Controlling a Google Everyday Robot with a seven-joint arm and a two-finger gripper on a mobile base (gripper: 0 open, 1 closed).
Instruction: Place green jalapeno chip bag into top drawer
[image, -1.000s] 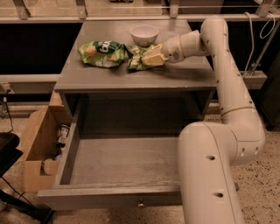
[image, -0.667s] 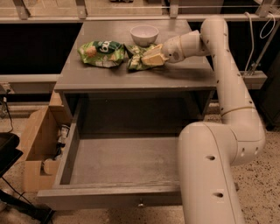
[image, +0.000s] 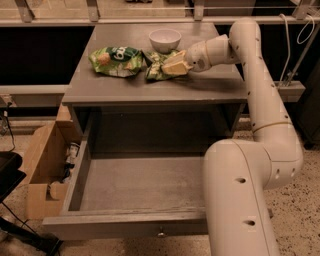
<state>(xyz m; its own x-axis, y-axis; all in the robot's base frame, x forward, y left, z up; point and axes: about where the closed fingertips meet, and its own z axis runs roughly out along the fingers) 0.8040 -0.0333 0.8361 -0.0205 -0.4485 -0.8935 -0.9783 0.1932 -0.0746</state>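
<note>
- Camera view, subject: one robot arm (image: 260, 100) reaching over a grey cabinet top (image: 215, 86), with the drawer beneath pulled out.
- Gripper (image: 175, 65): low over the cabinet top, tip against the green jalapeno chip bag (image: 155, 70). Whether it is open or closed on the bag cannot be told from this angle.
- Green jalapeno chip bag: crumpled, light green, lying flat on the cabinet top directly at the gripper's tip, on the side away from the wrist. It is not lifted.
- Second green bag (image: 116, 61), with a dark logo and an orange patch: beyond the task bag from the gripper and just beside it. This is not the one wanted.
- White bowl (image: 165, 39): just behind the gripper's tip, near the task bag but apart from it.
- Top drawer (image: 140, 180): well below the gripper and toward the camera, fully open, with the floor showing bare grey wood. A small metal knob (image: 161, 233) sits on the front panel.
- Cardboard box (image: 42, 170): on the floor, far below the gripper and off to the drawer's side.
- Change over the last second: none visible. Gripper, bag, bowl and drawer all sit where they did.
- Judgement: the arm appears paused at the grasp, so the task is early. The bag has yet to be lifted, carried out past the cabinet edge and lowered into the drawer.
- Risk: foil may slip or drag the neighbouring bag.
</note>
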